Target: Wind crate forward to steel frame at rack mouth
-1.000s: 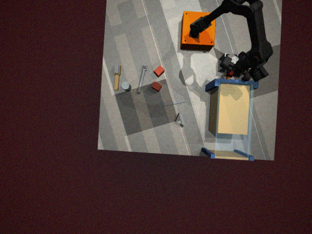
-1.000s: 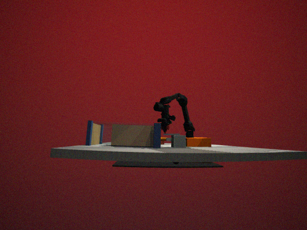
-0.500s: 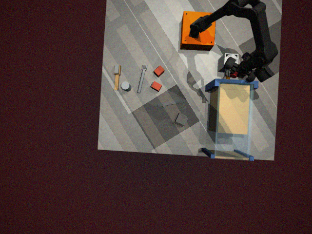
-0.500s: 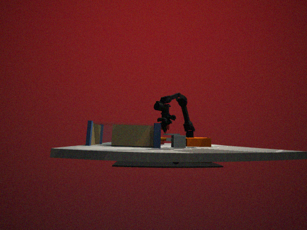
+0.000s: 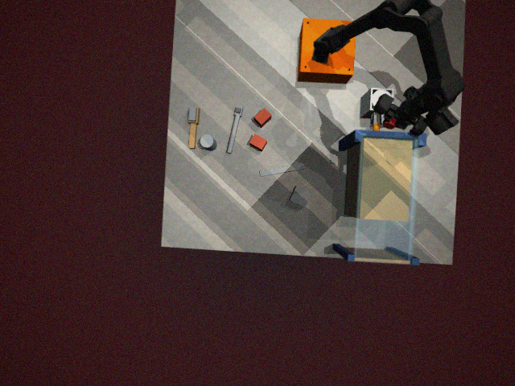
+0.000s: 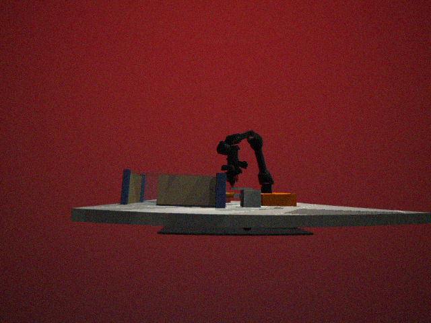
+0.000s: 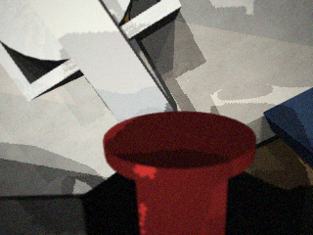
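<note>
My gripper (image 5: 390, 121) (image 6: 231, 183) is shut on the red knob (image 7: 181, 139) of the winch handle, upright between the black fingers in the wrist view. The handle's pale flat bar (image 7: 112, 64) (image 6: 240, 188) runs from the knob over the top of the winch (image 6: 250, 198) (image 5: 365, 104). The arm partly hides the winch from above; the key and hole are hidden. The tan crate (image 5: 385, 178) (image 6: 186, 191) sits flat inside the clear-panelled cubby, its front at the blue steel frame (image 5: 386, 133) (image 6: 220, 190). Whether they touch is too small to tell. An orange piece (image 5: 376, 126) (image 6: 229, 195) shows between winch and frame.
The orange base block (image 5: 311, 33) (image 6: 278, 199) stands behind the winch. A wooden-handled tool (image 5: 191, 137), a grey cylinder (image 5: 206, 141), a long grey tool (image 5: 233, 133), two red blocks (image 5: 262, 117) (image 5: 258, 142) and a clear strip (image 5: 280, 170) lie away to the left.
</note>
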